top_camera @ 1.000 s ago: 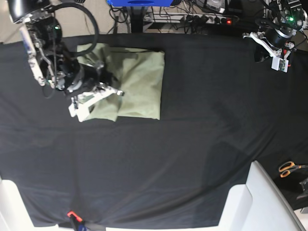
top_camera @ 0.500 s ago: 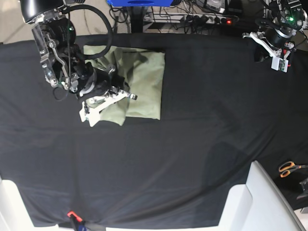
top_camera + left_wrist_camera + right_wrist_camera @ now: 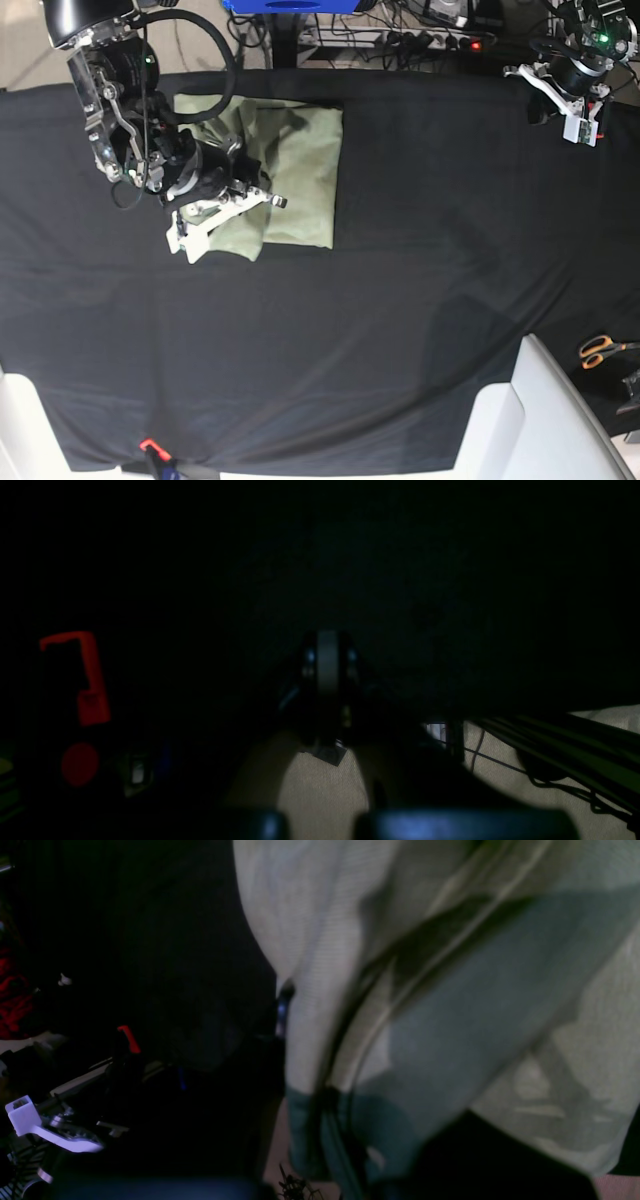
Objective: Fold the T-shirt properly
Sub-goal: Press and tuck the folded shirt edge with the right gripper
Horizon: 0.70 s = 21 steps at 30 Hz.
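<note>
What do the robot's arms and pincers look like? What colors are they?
Both arms are black metal with looping black cables. The right pincer has white plastic fingers. The left pincer is white too, beside a small green light.

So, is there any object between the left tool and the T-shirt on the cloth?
Nothing visible: only bare black cloth lies between the left tool, parked at the far corner, and the T-shirt. The right tool is already on the shirt.

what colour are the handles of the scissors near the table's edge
Orange, on the scissors; the base view shows them best.
</note>
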Tool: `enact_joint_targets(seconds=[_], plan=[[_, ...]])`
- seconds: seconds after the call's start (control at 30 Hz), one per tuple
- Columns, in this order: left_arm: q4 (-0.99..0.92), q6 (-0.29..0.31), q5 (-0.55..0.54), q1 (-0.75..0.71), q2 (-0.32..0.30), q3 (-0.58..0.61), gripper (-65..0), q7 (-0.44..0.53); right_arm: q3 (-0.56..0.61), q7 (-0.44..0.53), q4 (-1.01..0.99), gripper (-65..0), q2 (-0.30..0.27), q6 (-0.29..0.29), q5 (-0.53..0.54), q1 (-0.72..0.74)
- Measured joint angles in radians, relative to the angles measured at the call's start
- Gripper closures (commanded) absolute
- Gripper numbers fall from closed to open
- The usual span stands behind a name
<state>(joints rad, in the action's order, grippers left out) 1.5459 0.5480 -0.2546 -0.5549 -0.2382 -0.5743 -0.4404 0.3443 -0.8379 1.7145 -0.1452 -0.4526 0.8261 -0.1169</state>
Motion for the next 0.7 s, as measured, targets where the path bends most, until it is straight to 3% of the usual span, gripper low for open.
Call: enact_joint_targets(seconds=[0.5,0.57,0.7], plan=[[0.0,0.0,0.0,0.0,0.0,0.0,0.0,0.0,0.0,0.004,-0.06,-1.2,0.024,-0.001,0.003,0.0],[0.0,0.0,0.0,0.0,0.0,0.0,0.0,0.0,0.0,0.003,-0.065,-5.9,0.025,0.0,0.003,0.0],[0.0,0.0,0.0,0.0,0.0,0.0,0.0,0.0,0.0,0.003,-0.065,-23.9,0.039,0.0,0.004,0.0]])
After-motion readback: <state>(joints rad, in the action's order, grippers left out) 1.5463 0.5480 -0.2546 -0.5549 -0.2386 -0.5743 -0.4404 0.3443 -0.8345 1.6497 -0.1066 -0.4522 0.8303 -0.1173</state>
